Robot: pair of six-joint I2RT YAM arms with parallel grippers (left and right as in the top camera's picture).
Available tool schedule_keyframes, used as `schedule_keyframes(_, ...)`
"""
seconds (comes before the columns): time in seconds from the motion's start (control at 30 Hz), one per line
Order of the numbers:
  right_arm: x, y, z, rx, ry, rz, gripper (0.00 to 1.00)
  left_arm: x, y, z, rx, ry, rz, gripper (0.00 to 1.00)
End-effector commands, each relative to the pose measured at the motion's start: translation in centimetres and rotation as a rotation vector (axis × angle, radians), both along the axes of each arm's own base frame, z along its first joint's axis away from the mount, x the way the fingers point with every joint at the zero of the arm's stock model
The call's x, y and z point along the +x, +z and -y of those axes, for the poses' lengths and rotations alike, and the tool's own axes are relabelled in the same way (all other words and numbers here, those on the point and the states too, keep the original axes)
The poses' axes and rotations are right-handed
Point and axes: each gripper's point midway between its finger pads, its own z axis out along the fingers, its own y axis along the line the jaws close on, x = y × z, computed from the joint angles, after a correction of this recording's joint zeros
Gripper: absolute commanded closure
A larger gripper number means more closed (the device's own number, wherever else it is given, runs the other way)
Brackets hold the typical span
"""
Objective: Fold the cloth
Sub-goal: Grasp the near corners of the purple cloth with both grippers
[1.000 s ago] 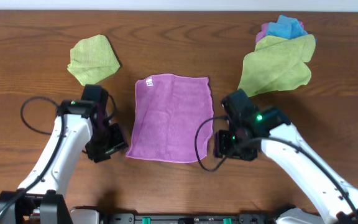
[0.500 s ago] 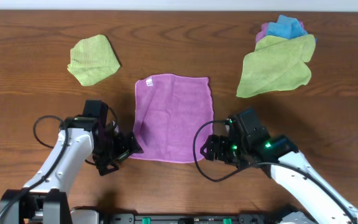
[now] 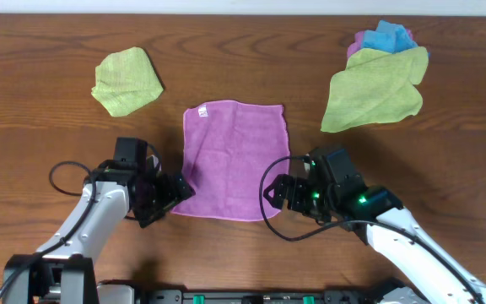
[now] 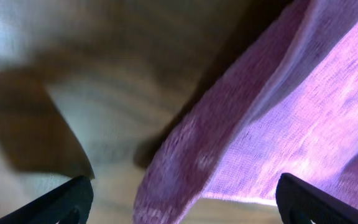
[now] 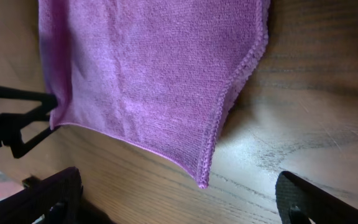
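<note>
Cloth [image 3: 233, 159], purple, soft-napped, hem stitched, lies spread on your wood-grain table [image 3: 40, 160]. Left gripper [image 3: 178, 187] and right gripper [image 3: 274, 191] flank its near corners, fingers [image 5: 48, 196] spread wide, holding nothing.

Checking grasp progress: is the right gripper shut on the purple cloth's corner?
No: the right gripper is wide open, and the purple cloth lies unclamped.

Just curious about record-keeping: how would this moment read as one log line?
purple cloth: spread out, unfolded | left hand: open at near-left corner | right hand: open at near-right corner | fold: not begun
</note>
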Motion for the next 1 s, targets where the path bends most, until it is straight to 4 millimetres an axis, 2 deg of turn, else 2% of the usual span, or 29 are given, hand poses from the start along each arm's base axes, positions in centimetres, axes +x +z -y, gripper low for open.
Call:
schedule_keyframes(0.0, 0.0, -0.2, 0.0, 0.008, -0.014, -0.014, 0.01, 0.3, -0.3, -0.3, 0.015, 0.021, 0.019, 0.05)
schedule_keyframes(0.27, -0.2, -1.2, -0.2, 0.002, -0.016, -0.055, 0.01, 0.8, -1.3, -0.2, 0.002, 0.054, 0.010, 0.04)
schedule_keyframes(0.43, 0.0, -1.6, -0.4, 0.006, -0.021, -0.068, 0.01, 0.9, -1.9, 0.5, -0.038, 0.060, -0.012, 0.00)
schedule_keyframes(0.57, 0.2, -1.6, -0.5, 0.011, -0.021, -0.062, 0.01, 0.9, -2.3, 1.1, -0.078, 0.059, -0.033, 0.19)
schedule_keyframes(0.73, 0.2, -1.6, -0.5, 0.010, -0.021, -0.061, 0.01, 0.7, -2.2, 1.5, -0.108, 0.054, -0.043, 0.36)
schedule_keyframes(0.97, 0.4, -1.6, -0.6, 0.014, -0.022, -0.054, 0.01, 0.4, -2.0, 2.1, -0.130, 0.039, -0.051, 0.38)
